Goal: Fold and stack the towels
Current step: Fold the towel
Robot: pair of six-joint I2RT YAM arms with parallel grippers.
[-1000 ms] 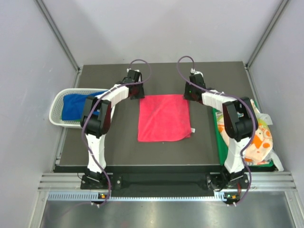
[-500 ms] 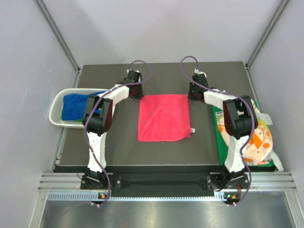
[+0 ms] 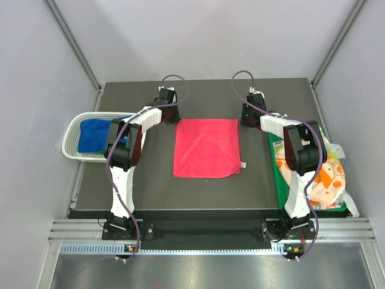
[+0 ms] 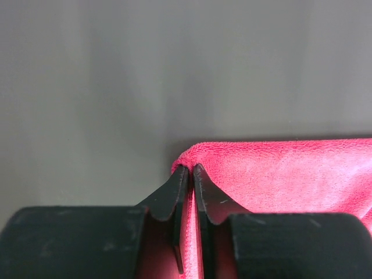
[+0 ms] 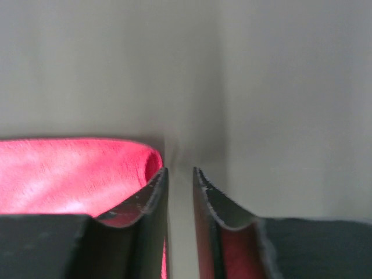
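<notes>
A pink-red towel (image 3: 206, 148) lies spread flat in the middle of the dark table. My left gripper (image 3: 172, 118) is at its far left corner, and in the left wrist view the left gripper (image 4: 190, 168) is shut on that red corner (image 4: 279, 168). My right gripper (image 3: 246, 118) is just past the far right corner. In the right wrist view the right gripper (image 5: 179, 170) stands narrowly open, with bare table in the gap. The red towel edge (image 5: 70, 171) lies left of its left finger. A blue towel (image 3: 93, 133) lies in the basket.
A white mesh basket (image 3: 71, 133) stands at the table's left edge. A green tray (image 3: 278, 174) at the right edge holds a pile of orange, white and printed towels (image 3: 328, 177). Grey walls enclose the table on three sides.
The right gripper has let go of the far right corner and moved a little right, off the towel. The left gripper has drawn the towel slightly to the left.
</notes>
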